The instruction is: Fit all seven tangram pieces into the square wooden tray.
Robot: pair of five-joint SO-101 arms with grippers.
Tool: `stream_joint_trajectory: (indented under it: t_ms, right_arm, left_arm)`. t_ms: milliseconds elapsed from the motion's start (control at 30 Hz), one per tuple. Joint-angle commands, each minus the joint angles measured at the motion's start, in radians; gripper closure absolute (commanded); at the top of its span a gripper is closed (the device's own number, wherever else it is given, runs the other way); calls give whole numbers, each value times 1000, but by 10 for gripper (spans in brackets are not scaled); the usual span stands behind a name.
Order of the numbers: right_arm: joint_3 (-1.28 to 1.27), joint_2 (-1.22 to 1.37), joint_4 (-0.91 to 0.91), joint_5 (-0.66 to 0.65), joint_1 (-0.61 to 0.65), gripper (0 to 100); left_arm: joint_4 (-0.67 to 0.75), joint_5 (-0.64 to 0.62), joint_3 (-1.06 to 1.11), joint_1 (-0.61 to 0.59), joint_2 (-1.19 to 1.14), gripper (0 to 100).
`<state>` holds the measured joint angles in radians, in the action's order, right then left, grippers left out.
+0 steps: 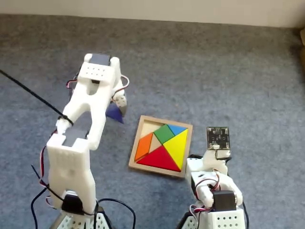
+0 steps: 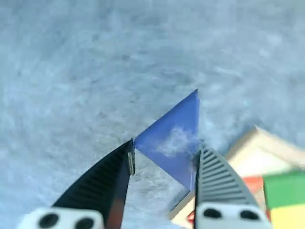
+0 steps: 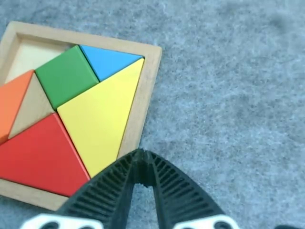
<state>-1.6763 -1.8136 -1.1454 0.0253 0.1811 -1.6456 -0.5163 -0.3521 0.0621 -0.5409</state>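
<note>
Two risks were judged from this position. First, the dark blue triangle was grasped by the left tool at only one corner and the opposite edge, so it could be twisted or dropped if swung quickly toward the tray. Second, the one bare gap in the tray, a corner gap, looked tight. A piece lowered out of line could be jammed on the rim or could displace seated pieces.

The triangle was seen as flat and sharp-cornered, with a pale patch on its face. It was located near the tray, outside its rim, over the grey desk covering; whether it was lifted could not be told. The right tool was clenched on nothing, just beside the tray's rim by the yellow piece.
</note>
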Motion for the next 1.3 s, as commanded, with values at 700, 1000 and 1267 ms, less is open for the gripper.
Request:
stream_joint_trajectory:
  t_ms: [700, 1000, 1267]
  right_arm:
    - [-88, -16, -5, 3, -12, 995]
    - [-88, -16, -5, 3, -12, 995]
    - [-88, -16, -5, 3, -12, 995]
  left_arm:
    - [78, 990, -59, 306, 5, 864]
    - [69, 987, -186, 288, -105, 758]
    - [-68, 987, -317, 278, -105, 759]
